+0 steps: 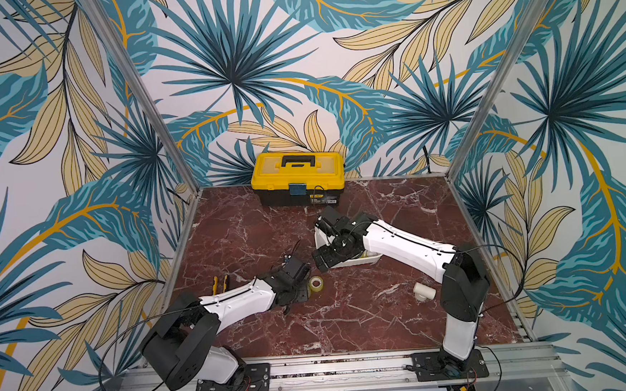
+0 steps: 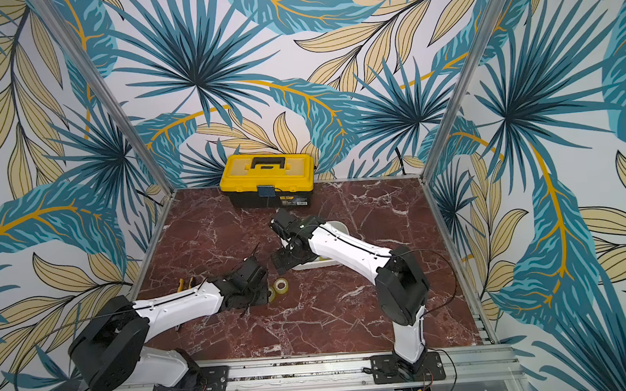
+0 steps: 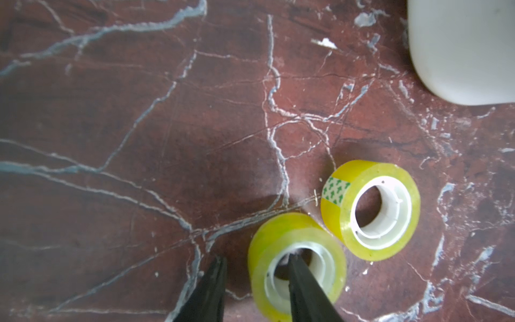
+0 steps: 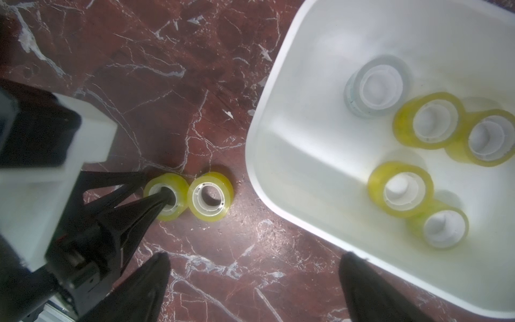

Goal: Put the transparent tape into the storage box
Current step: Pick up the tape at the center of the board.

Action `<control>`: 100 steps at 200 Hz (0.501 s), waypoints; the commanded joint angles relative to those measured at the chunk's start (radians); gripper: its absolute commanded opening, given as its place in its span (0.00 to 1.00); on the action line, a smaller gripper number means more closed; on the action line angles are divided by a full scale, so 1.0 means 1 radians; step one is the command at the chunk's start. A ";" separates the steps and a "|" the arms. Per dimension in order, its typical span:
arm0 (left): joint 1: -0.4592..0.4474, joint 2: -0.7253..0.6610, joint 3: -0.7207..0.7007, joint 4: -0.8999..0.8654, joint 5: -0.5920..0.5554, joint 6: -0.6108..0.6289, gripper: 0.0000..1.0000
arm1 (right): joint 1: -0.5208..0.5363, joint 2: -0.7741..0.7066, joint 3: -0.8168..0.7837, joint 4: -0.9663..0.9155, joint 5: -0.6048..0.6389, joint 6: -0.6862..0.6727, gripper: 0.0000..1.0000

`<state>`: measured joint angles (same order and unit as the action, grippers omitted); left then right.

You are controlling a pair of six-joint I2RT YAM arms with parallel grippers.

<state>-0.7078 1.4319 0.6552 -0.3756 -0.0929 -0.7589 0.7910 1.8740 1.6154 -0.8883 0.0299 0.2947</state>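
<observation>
Tape [image 4: 376, 184]: five rolls in the box [image 4: 306, 172]; we see two more touching on the table [image 3: 139, 111], just near-left of it. Left gripper [image 3: 256, 258] straddles the left roll [image 3: 259, 245], one finger in its core, jaws not yet closed on it. Right gripper [image 4: 256, 278] hovers at the box's left side, jaws wide apart, empty.

In both top views the storage box [image 1: 364, 262] is largely hidden by the right arm [image 1: 400, 243]. In the left wrist view it is cut off, as is one tape roll [image 3: 281, 231].
</observation>
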 commanded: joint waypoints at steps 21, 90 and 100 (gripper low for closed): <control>-0.012 -0.014 -0.044 -0.021 -0.007 -0.029 0.20 | -0.001 -0.023 -0.004 -0.009 0.021 -0.005 1.00; -0.013 -0.065 0.019 -0.088 -0.100 -0.022 0.00 | -0.001 -0.041 0.001 -0.009 0.041 -0.008 1.00; -0.013 -0.084 0.027 -0.102 -0.113 -0.022 0.00 | -0.001 -0.045 0.001 -0.008 0.043 -0.009 1.00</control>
<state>-0.7193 1.3911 0.6460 -0.4072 -0.1501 -0.7818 0.7910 1.8732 1.6154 -0.8883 0.0509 0.2947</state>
